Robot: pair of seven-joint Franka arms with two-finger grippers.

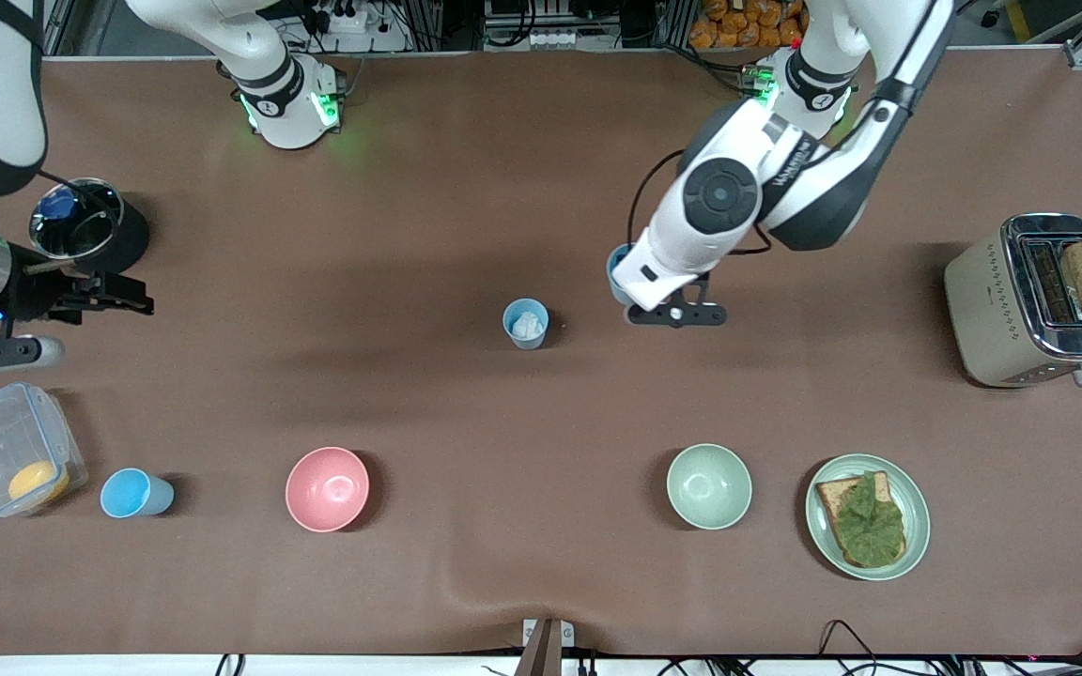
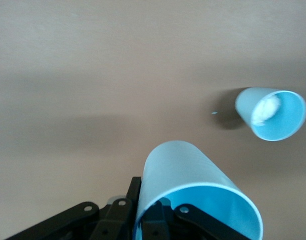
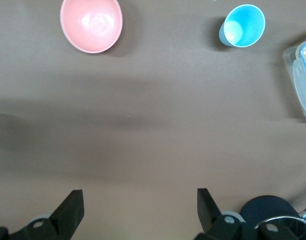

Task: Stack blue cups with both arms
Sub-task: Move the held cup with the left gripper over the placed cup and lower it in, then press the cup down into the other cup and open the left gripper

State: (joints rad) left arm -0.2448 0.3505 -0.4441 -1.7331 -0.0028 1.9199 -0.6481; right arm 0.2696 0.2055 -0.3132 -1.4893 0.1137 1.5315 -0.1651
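Nearest the front camera stands a row of things. At the right arm's end is a clear plastic box (image 1: 15,449) with something yellow inside that is hard to make out. Just beside it stands the bright blue cup (image 1: 134,494), upright and apart from the box. Next along come the pink bowl (image 1: 327,488), the green bowl (image 1: 708,485) and a green plate (image 1: 867,515) with leaf-topped bread.

Farther back, near the middle of the table, stands the pale blue cup (image 1: 526,324) with something white crumpled inside it.

Toward the left arm's end from it, the left gripper (image 1: 675,314) is closed on a third blue cup (image 2: 193,192). In the front view the wrist hides most of that cup and only a sliver of its rim shows. The left wrist view shows one finger (image 2: 203,222) inside the mouth and the other outside, pinching the wall. The cup hangs well above the table.

A toaster (image 1: 1034,300) with a bread slice stands at the left arm's end.

At the right arm's end, the right gripper (image 3: 137,212) moves with fingers spread wide and empty, beside a black pot (image 1: 90,225). The arm is cut off at the picture's edge.
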